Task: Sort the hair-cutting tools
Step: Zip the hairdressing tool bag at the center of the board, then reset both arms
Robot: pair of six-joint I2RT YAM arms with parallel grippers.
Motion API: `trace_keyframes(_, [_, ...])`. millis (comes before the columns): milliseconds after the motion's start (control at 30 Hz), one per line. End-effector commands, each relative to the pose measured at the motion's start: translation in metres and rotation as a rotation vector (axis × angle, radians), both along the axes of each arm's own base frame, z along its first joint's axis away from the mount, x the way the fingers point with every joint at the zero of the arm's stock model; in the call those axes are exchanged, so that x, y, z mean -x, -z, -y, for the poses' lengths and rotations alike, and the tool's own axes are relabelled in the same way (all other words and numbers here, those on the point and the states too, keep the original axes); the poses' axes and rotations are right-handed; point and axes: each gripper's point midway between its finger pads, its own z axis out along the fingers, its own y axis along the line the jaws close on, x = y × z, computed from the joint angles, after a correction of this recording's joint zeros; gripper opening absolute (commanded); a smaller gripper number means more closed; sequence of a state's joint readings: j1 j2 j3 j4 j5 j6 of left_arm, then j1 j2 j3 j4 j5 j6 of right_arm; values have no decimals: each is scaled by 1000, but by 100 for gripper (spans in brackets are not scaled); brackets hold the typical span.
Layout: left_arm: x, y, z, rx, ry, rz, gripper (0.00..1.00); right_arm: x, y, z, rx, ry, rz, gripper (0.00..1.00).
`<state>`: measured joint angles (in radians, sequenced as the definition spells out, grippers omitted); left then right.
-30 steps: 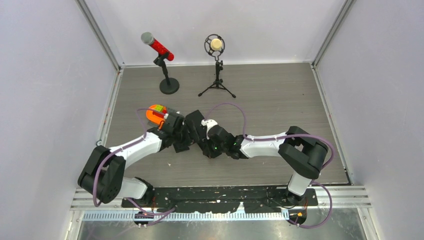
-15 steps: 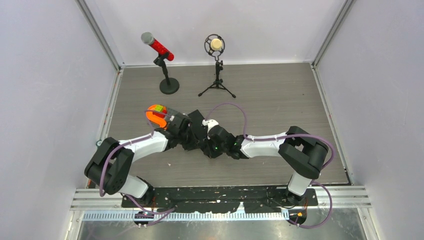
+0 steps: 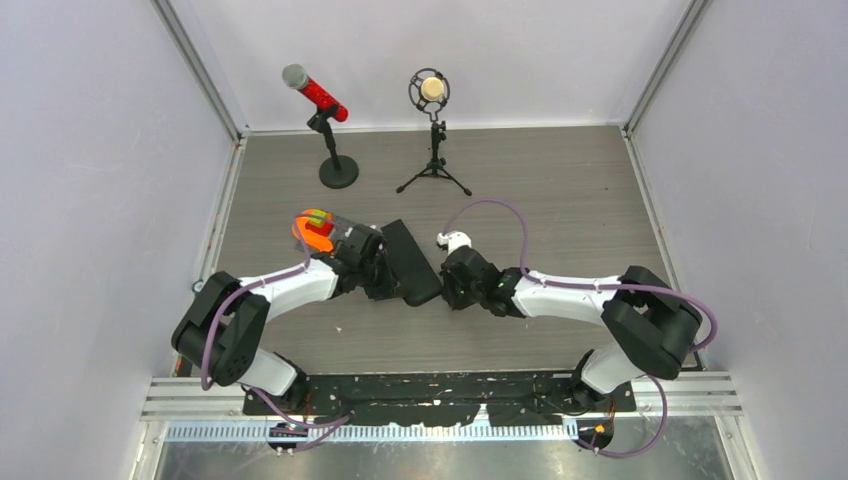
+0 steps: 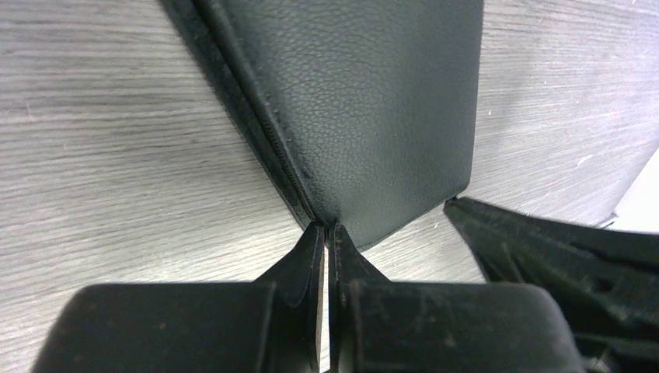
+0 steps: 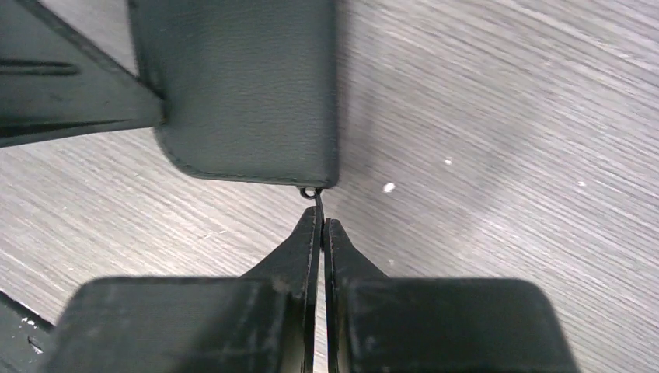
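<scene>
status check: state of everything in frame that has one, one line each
left gripper, shut on an edge of the black zip case
right gripper, shut on the zip pull
black zip case, flat on the table, zip looks closed
red microphone, tilted on its stand
cream microphone, upright on its tripod

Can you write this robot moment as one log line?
left gripper: shut on zip case corner | right gripper: shut on zipper pull | case: lying on table
</scene>
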<state>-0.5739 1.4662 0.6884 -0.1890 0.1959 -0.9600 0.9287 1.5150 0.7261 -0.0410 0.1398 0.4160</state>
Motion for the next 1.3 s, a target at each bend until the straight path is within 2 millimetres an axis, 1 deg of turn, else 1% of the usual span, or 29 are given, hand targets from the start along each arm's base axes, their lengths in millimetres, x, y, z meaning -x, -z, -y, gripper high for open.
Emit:
trace_keyframes(0, [14,21,-28,-147,71,-31,0,-19,1,44,102,83,30,5])
trace_keyframes(133, [22,16,-22,-134,166,-3,0,-39,6,59,107,149,20,5])
trace_keyframes(167, [24,14,-21,-133,186,-2,0,-42,5,60,106,154,24,5])
trace_keyframes(200, [26,13,-20,-127,201,-2,0,-44,3,60,100,160,31,5])
trace_keyframes(267, [27,10,-20,-124,209,12,0,-48,-8,59,68,164,62,5])
trace_keyframes(300, [25,5,-21,-126,208,34,0,-48,-16,59,47,169,78,5])
trace_keyframes(333, [23,0,-24,-135,203,57,4,-48,-20,62,37,176,86,9])
trace_keyframes(367, [20,-6,-27,-146,200,82,14,-47,-28,65,18,189,101,15])
trace_keyframes(400, [18,-14,-31,-163,191,111,28,-49,-32,74,20,215,111,33])
trace_keyframes(433, [16,-24,-35,-174,187,147,47,-48,-44,80,-3,232,139,43])
trace_keyframes(467, [13,-36,-39,-187,181,188,62,-47,-45,94,19,267,151,59])
trace_keyframes(500, [11,-49,-45,-206,177,235,77,-49,-64,102,-9,295,197,72])
trace_keyframes(533, [8,-63,-51,-222,164,283,86,-48,-68,115,21,329,214,78])
trace_keyframes(567, [5,-77,-61,-251,141,340,95,-47,-88,124,0,351,267,83])
trace_keyframes(600, [3,-92,-70,-281,129,396,99,-46,-96,140,38,394,292,94])
trace_keyframes(633, [2,-107,-79,-303,110,453,99,-44,-116,151,23,420,349,98])
trace_keyframes(667, [2,-123,-90,-327,84,510,100,-41,-137,169,35,473,407,97])
trace_keyframes(700, [2,-137,-101,-353,60,558,100,-38,-145,179,44,502,433,96])
trace_keyframes(733, [3,-153,-113,-376,28,616,100,-33,-164,199,54,564,490,96])
trace_keyframes(767, [5,-168,-123,-392,6,674,100,-29,-173,209,57,597,519,96])
trace_keyframes(800, [7,-182,-131,-405,-14,728,100,-21,-189,230,62,666,570,95])
trace_keyframes(833, [12,-195,-140,-414,-23,781,100,-18,-198,246,78,732,606,95])
trace_keyframes(867, [15,-207,-147,-425,-39,828,100,-9,-209,258,50,774,637,95])
trace_keyframes(900, [21,-221,-159,-428,-86,879,100,-4,-215,271,57,834,666,96])
trace_keyframes(933, [26,-229,-169,-436,-123,913,100,5,-224,282,22,869,693,96])
trace_keyframes(1033, [39,-250,-198,-478,-213,1019,100,24,-239,308,-33,963,758,95])
trace_keyframes(1133, [50,-262,-218,-501,-278,1116,100,40,-250,327,-92,1019,813,96])
trace_keyframes(1167, [53,-265,-224,-501,-304,1142,100,45,-251,333,-106,1041,828,95])
trace_keyframes(1267, [60,-268,-237,-500,-371,1193,100,53,-250,343,-117,1071,850,95])
